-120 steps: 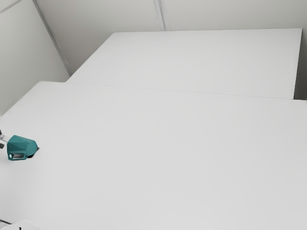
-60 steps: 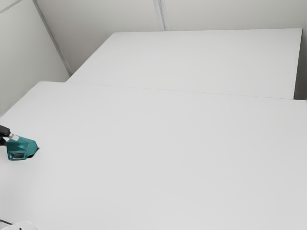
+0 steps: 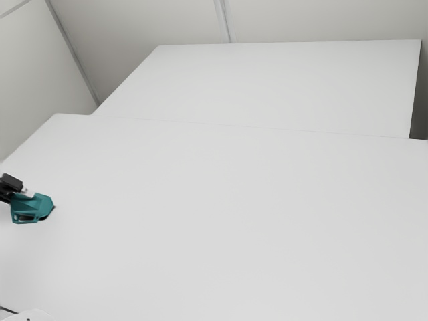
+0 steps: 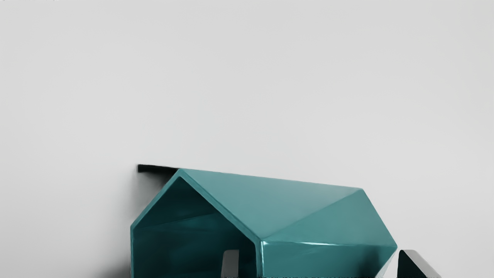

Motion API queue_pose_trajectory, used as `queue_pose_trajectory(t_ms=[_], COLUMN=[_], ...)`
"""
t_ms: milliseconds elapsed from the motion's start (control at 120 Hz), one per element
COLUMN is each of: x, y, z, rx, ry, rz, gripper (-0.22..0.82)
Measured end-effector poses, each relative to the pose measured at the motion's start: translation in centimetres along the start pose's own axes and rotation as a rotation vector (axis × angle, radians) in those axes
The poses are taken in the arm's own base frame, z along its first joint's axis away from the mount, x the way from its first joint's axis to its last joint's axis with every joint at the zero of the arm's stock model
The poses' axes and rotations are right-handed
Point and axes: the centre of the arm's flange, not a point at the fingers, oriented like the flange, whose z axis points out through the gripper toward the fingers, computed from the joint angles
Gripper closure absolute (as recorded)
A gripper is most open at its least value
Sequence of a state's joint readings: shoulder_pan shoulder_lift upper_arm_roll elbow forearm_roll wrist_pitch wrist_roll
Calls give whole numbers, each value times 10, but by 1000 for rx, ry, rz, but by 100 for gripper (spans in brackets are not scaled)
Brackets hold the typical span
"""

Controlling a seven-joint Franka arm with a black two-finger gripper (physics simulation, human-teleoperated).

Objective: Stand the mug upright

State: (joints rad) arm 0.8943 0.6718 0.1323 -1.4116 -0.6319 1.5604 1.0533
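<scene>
At the exterior view's left, on the white table (image 3: 234,214), the teal mug (image 3: 33,208) lies tipped on its side. The gripper (image 3: 27,192) is right by it with its fingers spread wide: in the wrist view, one finger (image 4: 230,264) shows against the mug's dark mouth (how deep it reaches, I cannot tell), while the other finger (image 4: 418,265) stands just beyond the opposite end.
</scene>
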Motion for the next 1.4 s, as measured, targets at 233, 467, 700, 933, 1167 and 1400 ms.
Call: queue_pose_trajectory(t_ms=[233, 467, 700, 933, 1167, 1400], x=[3, 7, 16, 21, 44, 52], y=[9, 20, 41, 75, 154, 221], z=[-4, -10, -9, -10, -6, 17], rx=[2, 13, 38, 76, 180, 294], ry=[4, 3, -30, -70, -195, -302], rz=[9, 27, 62, 105, 202, 244], gripper=[39, 59, 70, 76, 78, 78])
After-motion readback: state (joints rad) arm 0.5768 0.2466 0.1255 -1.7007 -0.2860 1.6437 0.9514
